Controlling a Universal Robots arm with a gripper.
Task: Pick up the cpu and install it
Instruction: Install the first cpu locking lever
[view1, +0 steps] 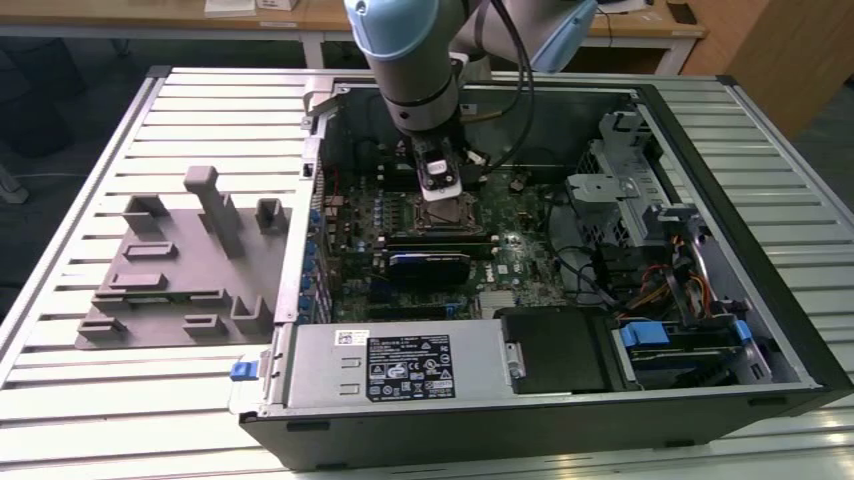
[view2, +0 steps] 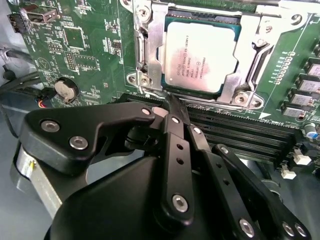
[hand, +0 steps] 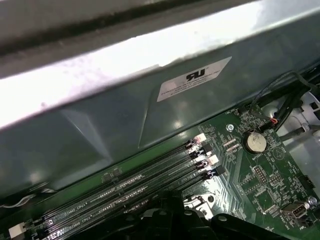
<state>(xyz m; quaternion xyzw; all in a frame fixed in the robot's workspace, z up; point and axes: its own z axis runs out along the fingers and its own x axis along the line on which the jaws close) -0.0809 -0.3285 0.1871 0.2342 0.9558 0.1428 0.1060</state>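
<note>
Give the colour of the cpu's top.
Pale silver cpu top, clearest in the second wrist view.

Arm reaching down, wrist tilted, black fingers pressed together, empty

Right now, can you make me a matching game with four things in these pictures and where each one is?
Things:
1. cpu
2. hand
3. grey fixture plate
4. round coin battery

Places:
A. on the slatted table, outside the computer case, at the exterior view's left
B. lying in the metal socket frame on the green board
C. on the green board, off to one side of the socket
D. hanging over the memory slots, just beside the socket

Pairs: 1-B, 2-D, 3-A, 4-C
</note>
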